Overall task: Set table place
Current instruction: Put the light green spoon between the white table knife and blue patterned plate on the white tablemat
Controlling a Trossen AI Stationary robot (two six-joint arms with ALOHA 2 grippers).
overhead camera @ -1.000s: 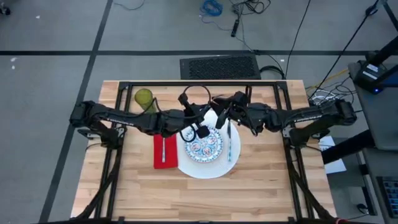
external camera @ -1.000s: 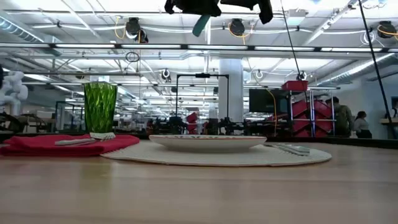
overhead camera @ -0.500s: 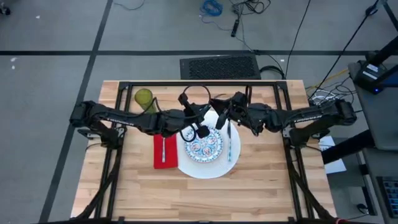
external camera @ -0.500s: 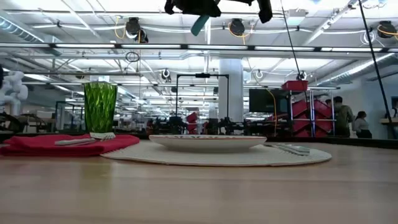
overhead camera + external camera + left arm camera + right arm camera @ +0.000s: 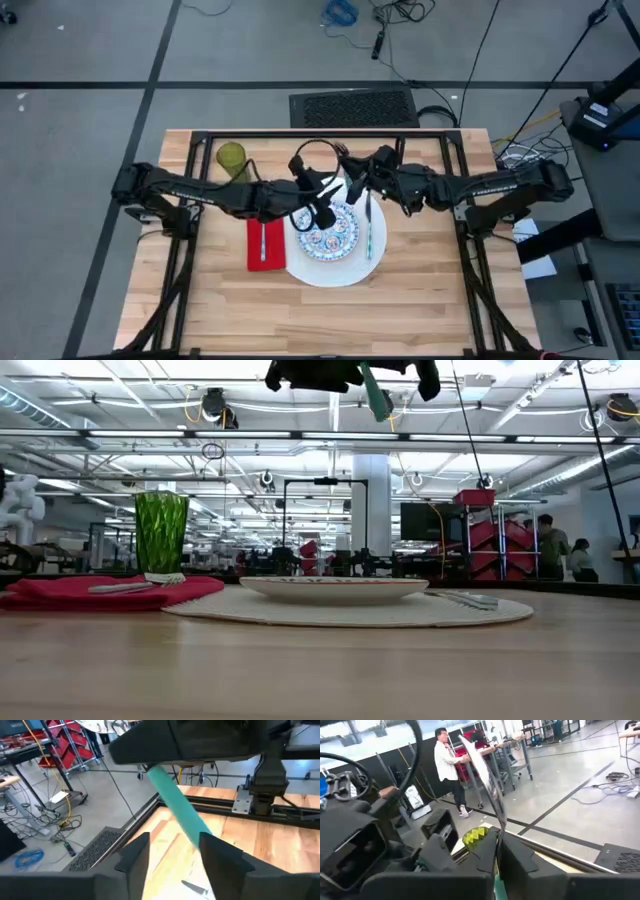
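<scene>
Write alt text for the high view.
Seen from above, two dark arms meet over a blue-patterned plate lying on a white placemat. A fork lies on a red napkin to the plate's left, and a green tumbler stands farther back.

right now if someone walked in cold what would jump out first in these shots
Probably the two dark arms meeting over the middle of the table, where the right gripper is shut on the teal-handled spoon held in the air and the left gripper is open around its handle. Beneath them lies the large white placemat with the small blue-patterned plate on it, the red napkin beside.
</scene>
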